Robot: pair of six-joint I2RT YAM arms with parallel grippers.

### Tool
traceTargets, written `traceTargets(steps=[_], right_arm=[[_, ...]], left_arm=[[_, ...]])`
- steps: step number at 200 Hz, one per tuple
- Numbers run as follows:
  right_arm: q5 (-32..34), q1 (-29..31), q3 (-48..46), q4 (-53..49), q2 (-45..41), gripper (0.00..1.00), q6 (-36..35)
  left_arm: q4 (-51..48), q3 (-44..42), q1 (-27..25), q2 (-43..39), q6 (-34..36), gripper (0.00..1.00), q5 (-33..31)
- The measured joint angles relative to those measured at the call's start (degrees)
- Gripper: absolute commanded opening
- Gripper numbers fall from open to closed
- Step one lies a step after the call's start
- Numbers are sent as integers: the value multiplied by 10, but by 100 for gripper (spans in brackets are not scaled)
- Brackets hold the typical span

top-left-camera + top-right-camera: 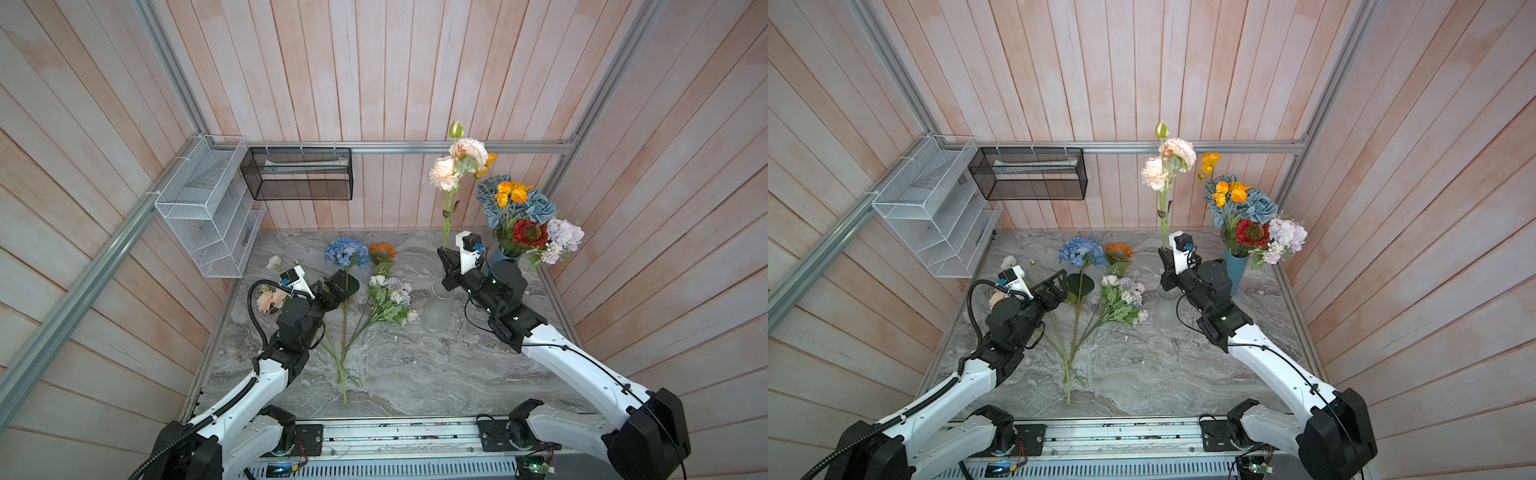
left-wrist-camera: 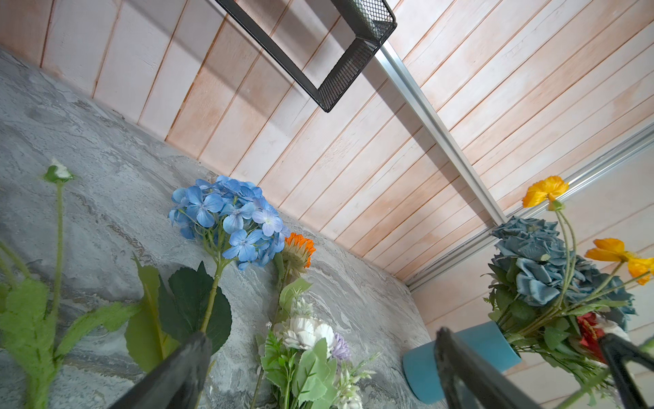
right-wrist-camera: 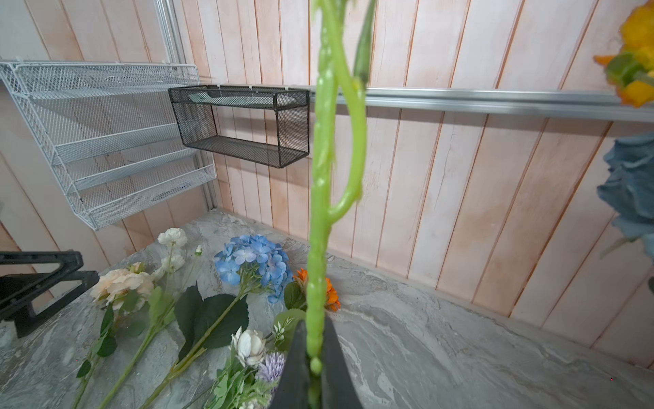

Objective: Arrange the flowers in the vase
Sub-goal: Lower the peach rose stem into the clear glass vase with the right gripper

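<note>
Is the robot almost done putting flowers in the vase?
Partway. Done: the blue vase holds a full bunch. In hand: the right pincer grips peach roses over the glass vase. Remaining: blue hydrangea, orange daisy and lilac sprig lie on the table; the left pincer hovers open.

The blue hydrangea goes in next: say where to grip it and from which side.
Best take the blue hydrangea by its bare stem below the dark leaves, from above with jaws across it: it lies flat on the table, and the head is bulky.
</note>
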Motion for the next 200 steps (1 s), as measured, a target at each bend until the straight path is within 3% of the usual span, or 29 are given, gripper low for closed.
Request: traceTargets(steps=[54, 138, 200], right_arm=[[-5, 0, -48, 22, 16, 0, 50], [3, 0, -65, 13, 22, 25, 72], [11, 1, -65, -13, 19, 33, 71]], left_arm=[[-10, 8, 0, 16, -10, 100, -3], [-83, 56, 0, 67, -35, 100, -33], [-82, 56, 0, 70, -16, 100, -2]])
